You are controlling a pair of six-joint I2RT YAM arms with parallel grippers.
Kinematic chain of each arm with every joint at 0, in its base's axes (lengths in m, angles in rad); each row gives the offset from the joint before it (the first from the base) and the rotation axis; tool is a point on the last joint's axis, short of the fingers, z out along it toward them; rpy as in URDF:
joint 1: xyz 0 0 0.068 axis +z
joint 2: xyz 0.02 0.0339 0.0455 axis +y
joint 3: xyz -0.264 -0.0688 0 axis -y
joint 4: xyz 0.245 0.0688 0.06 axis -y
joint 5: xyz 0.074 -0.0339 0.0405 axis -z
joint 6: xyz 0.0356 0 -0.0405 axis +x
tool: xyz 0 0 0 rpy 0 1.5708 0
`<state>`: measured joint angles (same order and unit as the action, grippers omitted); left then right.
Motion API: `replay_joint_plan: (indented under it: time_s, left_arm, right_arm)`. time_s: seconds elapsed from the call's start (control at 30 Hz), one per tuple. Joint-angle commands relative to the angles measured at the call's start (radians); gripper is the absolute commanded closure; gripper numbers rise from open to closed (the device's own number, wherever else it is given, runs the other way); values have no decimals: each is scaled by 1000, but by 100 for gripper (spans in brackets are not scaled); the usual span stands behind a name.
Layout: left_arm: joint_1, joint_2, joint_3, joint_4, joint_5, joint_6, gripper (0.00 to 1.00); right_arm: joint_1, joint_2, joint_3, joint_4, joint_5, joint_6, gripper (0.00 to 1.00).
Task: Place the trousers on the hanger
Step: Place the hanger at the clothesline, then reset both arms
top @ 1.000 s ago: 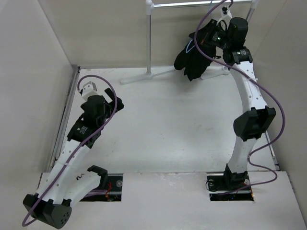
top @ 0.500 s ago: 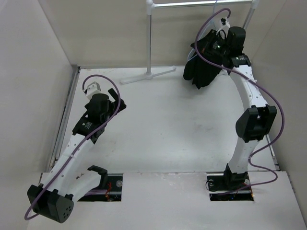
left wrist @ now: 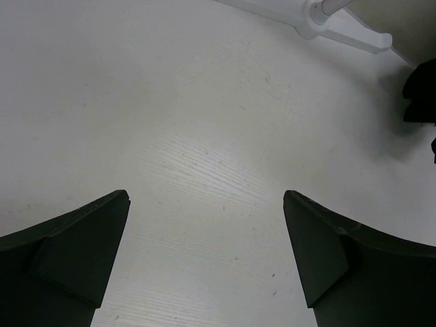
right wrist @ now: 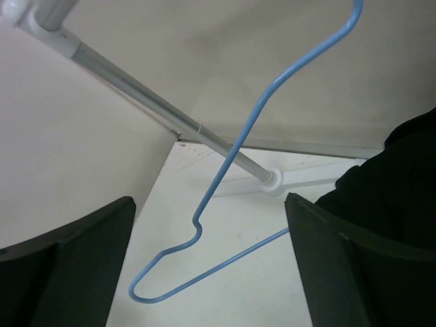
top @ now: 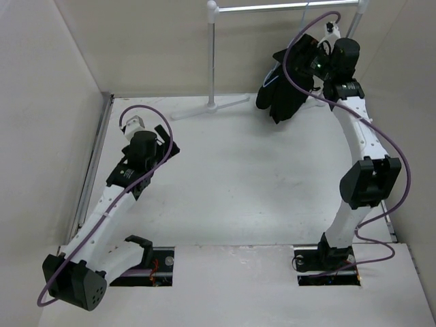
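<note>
The right wrist view shows the blue hanger [right wrist: 245, 134] beside the trousers [right wrist: 395, 197]; right gripper [right wrist: 210, 199] high, spread; left gripper [left wrist: 204, 194] low, spread.

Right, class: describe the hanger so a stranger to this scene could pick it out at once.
Find the white garment rack at the far edge of the table. In the right wrist view the hanger crosses its upright pole, beside the black trousers. It is a slim pale blue wire frame, unlike the thick pole and dark cloth.
</note>
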<state>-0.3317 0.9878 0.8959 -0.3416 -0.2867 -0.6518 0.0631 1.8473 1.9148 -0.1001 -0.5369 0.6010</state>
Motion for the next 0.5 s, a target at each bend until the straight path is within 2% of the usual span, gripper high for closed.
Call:
replay_joint_plan:
  time_s: [0.0,0.1,0.2,0.33,0.47]
  left_arm:
    - [12,-3,17,10,-12,7,0]
    - [6,14,31,19,-6,4,0]
    - [-32,57,61,33,12,4,0]
    - [-129,153,95,47,4,1,0]
    - [-210,248,98,42,0,-8,0]
  right_arm:
    - [-15,-89,-2,62,43,-1,0]
    - [-21,-157,-55,66,83,8,0]
    - [-26,-271,-185,76,144,31,0]
    - [-23,-489,-515,96,317,80,0]
    - [-7,-704,-869,33,510,149,0]
